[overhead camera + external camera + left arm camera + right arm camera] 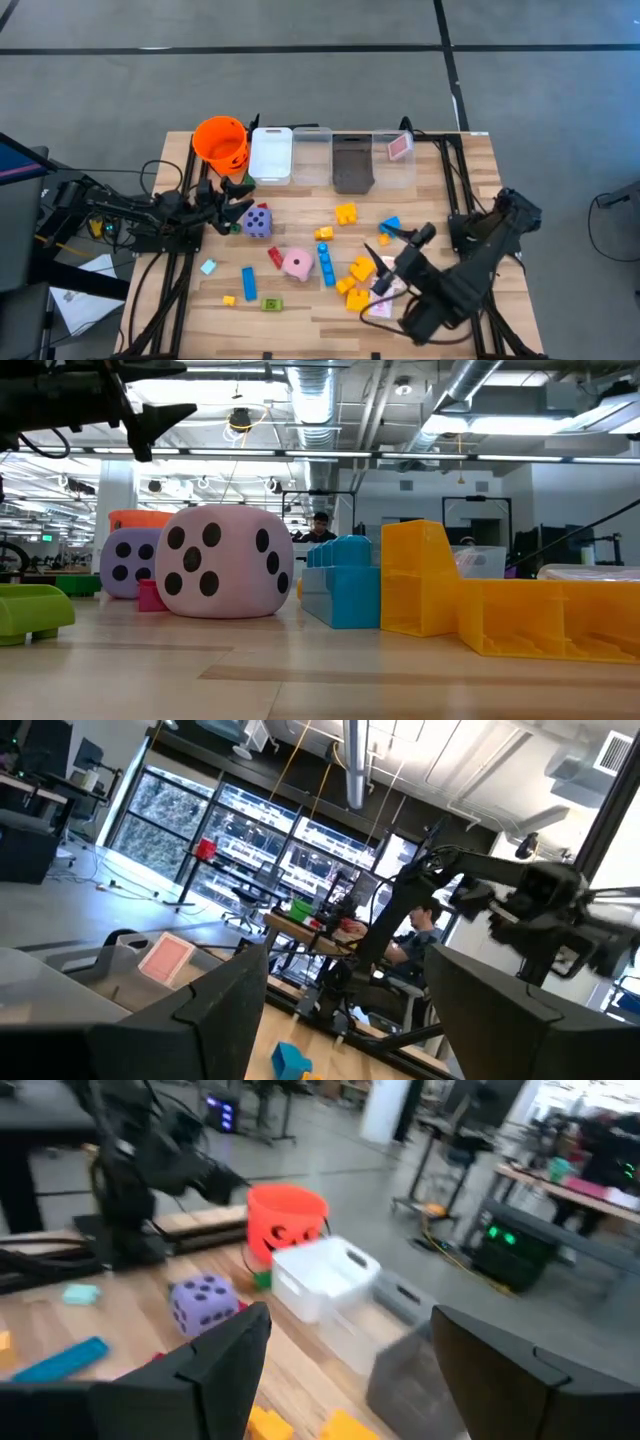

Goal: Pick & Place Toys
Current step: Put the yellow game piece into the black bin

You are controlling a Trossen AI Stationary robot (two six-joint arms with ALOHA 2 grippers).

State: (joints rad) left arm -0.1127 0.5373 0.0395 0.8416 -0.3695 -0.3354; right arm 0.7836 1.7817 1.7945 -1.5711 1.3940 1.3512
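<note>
1. The green block (30,612) in the low view is cut off by the picture's left edge.
2. The long yellow block (520,615) runs off that view's right edge.
3. The purple die (128,563) is partly hidden behind the pink die (222,561); the orange bucket (140,518) shows only as a strip above them.
4. The person (320,528) far behind is too small to make out.
5. Under the right gripper (382,262) in the high view, a pink-white card (383,300) is mostly covered.
6. The grey bin (410,1370) in the right wrist view is blurred.
</note>
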